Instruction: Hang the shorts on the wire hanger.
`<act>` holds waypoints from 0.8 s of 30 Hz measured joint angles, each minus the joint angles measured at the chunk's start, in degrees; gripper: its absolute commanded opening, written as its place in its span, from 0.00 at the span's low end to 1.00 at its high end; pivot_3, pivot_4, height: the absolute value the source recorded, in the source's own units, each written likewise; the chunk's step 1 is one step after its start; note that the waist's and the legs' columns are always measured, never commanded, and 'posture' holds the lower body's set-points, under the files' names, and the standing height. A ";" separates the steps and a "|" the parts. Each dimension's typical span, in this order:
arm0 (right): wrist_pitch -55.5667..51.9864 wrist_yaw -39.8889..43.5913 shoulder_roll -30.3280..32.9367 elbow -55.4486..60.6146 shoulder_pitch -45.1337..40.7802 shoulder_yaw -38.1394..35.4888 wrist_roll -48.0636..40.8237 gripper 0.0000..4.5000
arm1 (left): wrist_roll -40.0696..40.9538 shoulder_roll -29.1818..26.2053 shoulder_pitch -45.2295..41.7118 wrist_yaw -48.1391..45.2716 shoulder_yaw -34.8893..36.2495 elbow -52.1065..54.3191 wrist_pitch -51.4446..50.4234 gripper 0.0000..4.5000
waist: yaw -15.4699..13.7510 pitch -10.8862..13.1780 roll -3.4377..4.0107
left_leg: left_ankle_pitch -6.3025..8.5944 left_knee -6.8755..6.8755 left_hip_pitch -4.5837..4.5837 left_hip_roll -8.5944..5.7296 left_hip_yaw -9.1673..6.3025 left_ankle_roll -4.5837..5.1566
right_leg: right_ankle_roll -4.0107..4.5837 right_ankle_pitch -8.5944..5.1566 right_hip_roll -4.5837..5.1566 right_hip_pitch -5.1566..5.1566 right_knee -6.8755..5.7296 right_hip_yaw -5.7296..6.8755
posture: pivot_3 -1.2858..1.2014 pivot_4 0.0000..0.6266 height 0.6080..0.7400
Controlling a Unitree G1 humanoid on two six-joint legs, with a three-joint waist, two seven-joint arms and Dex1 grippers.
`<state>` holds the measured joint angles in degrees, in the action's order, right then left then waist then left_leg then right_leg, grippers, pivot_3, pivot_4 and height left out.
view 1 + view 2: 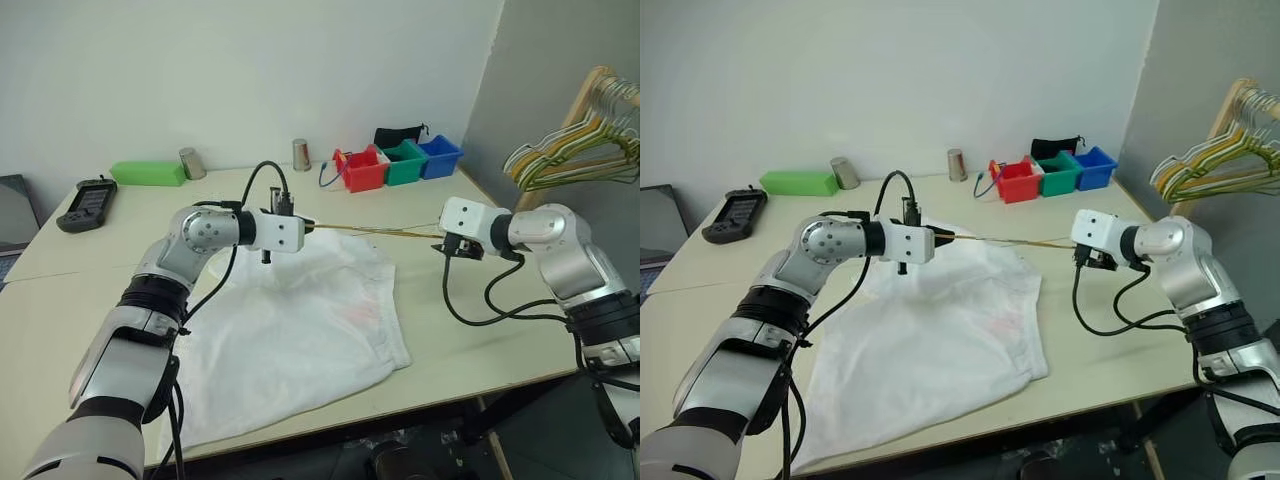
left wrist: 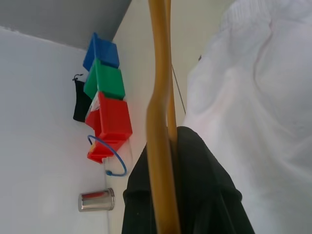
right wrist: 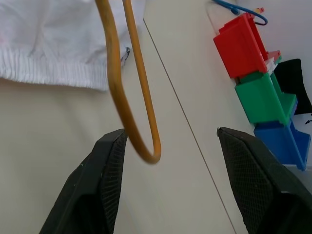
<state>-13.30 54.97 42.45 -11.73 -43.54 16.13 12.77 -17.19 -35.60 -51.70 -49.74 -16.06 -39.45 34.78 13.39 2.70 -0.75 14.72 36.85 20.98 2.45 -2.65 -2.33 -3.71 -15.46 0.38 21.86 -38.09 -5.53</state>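
**Hanger up, shorts flat**

Right now the left tool (image 1: 308, 227) is clamped tight on one end of the hanger (image 1: 375, 231), holding it level above the surface (image 1: 90, 300). From the left wrist view the gold wire (image 2: 158, 122) runs straight up between the black fingers (image 2: 204, 195), pinched hard. The right tool (image 3: 168, 161) stands at the far end, its jaws well apart, with the wire's bend (image 3: 146, 153) hanging between the pads and seemingly clear of both. So only one side has hold of it.

The shorts (image 1: 290, 340) lie spread on the surface, directly below the hanger and reaching toward six o'clock, nearly to the front edge. Their ribbed waistband (image 3: 48, 68) sits toward three o'clock, along the right edge. A faint pinkish print (image 1: 362, 312) shows near the three o'clock side.

At one o'clock along the back wall sit red, green and blue bins (image 1: 400, 162); a rack of thicker hangers (image 1: 575, 150) stands at about two o'clock, off the surface.

My guess on handling: the hanger looks light and springy, so held at one end it will likely sag and twist; a second grip at the bend would steady it. The shorts look thin, limp and slack. I would pinch the waistband, the firmest part, since a grab mid-cloth would only bunch it, and one pinch leaves the rest drooping.
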 measured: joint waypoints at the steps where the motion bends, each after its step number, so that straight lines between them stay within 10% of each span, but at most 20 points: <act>1: 0.16 0.04 -0.14 0.00 0.01 0.19 0.05 0.69 | 0.12 0.00 0.18 0.00 0.00 0.64 -0.44 0.00 | 0.01 0.00 0.00 | 0.00 0.00 0.00 0.00 0.00 0.00 | 0.00 0.00 0.00 0.00 0.00 0.00 | 0.45 0.00 1.00; 7: 0.47 0.06 -0.98 -1.06 0.01 0.78 0.13 0.69 | 0.37 -0.02 1.24 0.00 0.00 2.62 -1.15 0.00 | -0.04 0.00 0.00 | 0.00 0.00 0.00 0.00 0.00 0.00 | 0.01 0.00 0.00 -0.02 0.01 0.00 | 0.45 0.00 1.00; 24: 9.44 0.05 -0.91 -2.26 -0.95 2.65 4.40 0.01 | 0.95 -0.40 3.00 0.16 0.09 5.66 -4.25 0.00 | -0.67 0.00 0.00 | 0.00 0.02 -0.01 0.00 -0.01 0.00 | 0.01 0.01 0.00 -0.02 0.00 0.00 | 0.46 0.00 1.00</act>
<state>-3.86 55.02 41.54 -13.99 -44.49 18.78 17.18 -16.24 -36.00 -48.70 -49.58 -15.97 -33.80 30.53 12.72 2.70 -0.75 14.72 36.87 20.97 2.44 -2.66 -2.33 -3.70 -15.45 0.38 21.84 -38.09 -5.53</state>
